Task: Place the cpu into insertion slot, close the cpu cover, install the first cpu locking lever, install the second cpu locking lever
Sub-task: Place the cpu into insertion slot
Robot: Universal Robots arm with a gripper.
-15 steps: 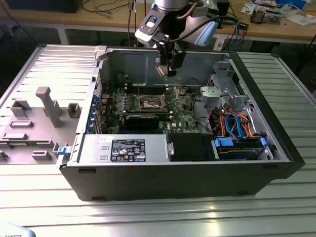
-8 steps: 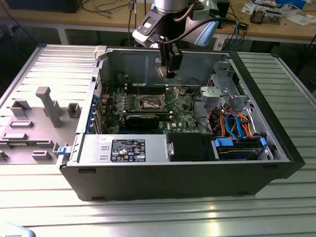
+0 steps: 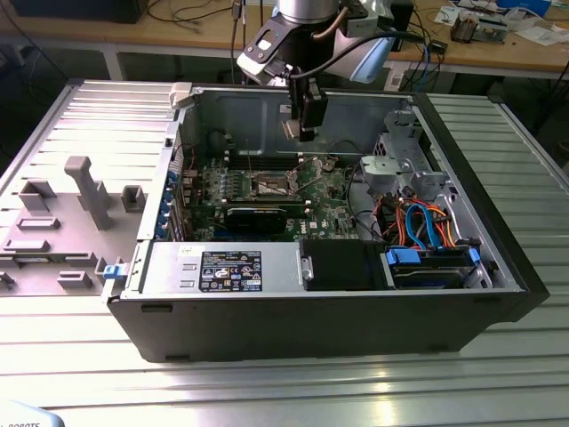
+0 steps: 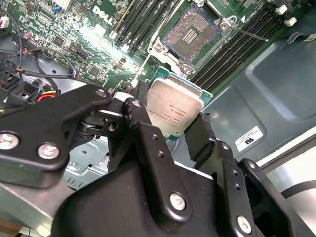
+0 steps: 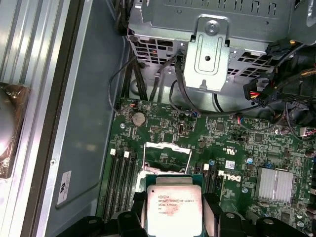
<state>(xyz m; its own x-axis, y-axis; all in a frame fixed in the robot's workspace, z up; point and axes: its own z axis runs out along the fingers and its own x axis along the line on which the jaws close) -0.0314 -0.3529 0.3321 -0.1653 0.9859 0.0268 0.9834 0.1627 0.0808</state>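
The jaws are pinching the cpu [image 4: 175, 109] by two opposite edges, one black finger [image 4: 148, 143] on each side, its dull silver top facing the second wrist view. The chip is lifted clear of the board and touches nothing except the fingers.

In the exterior view the jaws hang inside an open computer case [image 3: 311, 325] that lies on a ribbed metal desk [image 3: 267, 391]. The insertion slot [image 3: 269, 185] sits below the jaws and a little toward the exterior view's left, well apart from the chip.

In the second wrist view the insertion slot [image 4: 190, 33] is beyond the jaws. It is an uncovered dark square ringed by a silvery rim, with its contact field bare. A thin locking lever [image 4: 249, 33] sticks out from one corner of the rim, over the long black memory slots [image 4: 232, 54] that run beside the socket.

In the first wrist view the cpu [image 5: 173, 212] is between the fingers. Just past it the cpu cover [image 5: 167, 144], a thin silvery frame, stands open, with the green motherboard [image 5: 222, 143] showing through its window. Farther out from the jaws are a grey metal drive cage [image 5: 212, 49] and a tangle of black cables [image 5: 148, 84].
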